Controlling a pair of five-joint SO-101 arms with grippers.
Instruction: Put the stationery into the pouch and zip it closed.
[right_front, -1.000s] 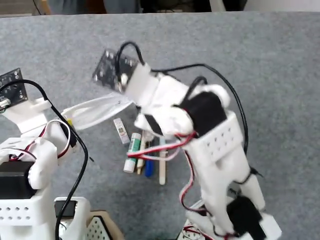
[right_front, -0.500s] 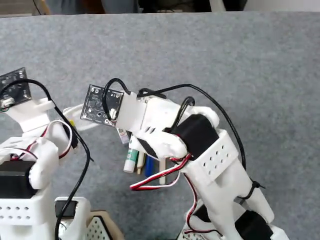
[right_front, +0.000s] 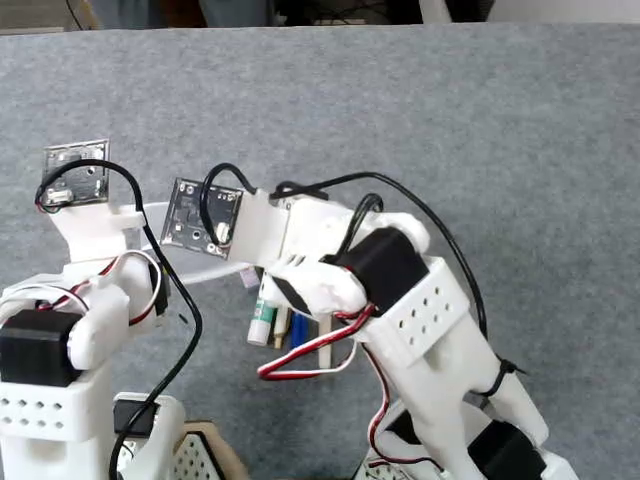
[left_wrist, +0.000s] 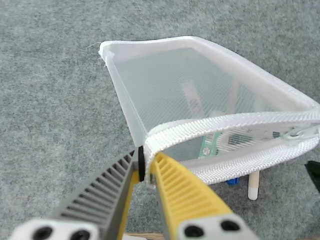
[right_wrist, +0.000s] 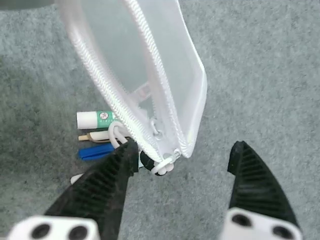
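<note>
In the high view none of the task is done. The stationery (right_front: 265, 315) lies bunched on the table (right_front: 520, 130), partly tucked under the right arm (right_front: 400, 290). The pouch (right_front: 220, 272) shows as a white strip between the two arms. In the left wrist view your left gripper (left_wrist: 143, 165) is clenched on the end of the zip tape and holds the pouch up with its mouth gaping. Through the mesh you can see a glue stick (left_wrist: 212, 145), and past the lower edge a blue pen (left_wrist: 231, 181) and a pale stick (left_wrist: 253, 185). I judge that all three lie on the table beneath the pouch, so it holds nothing. The pull (left_wrist: 300, 132) sits at the far end of the zip, which is fully open. In the right wrist view your right gripper (right_wrist: 185, 150) is released, with its jaws spread wide on either side of the pouch's far corner. The pull hangs just beside one jaw, and you cannot tell whether they touch. The glue stick, a wooden stick and the pen lie side by side on the table, below and beyond the pouch. You have every piece left to load, and the zip to run shut after that.
</note>
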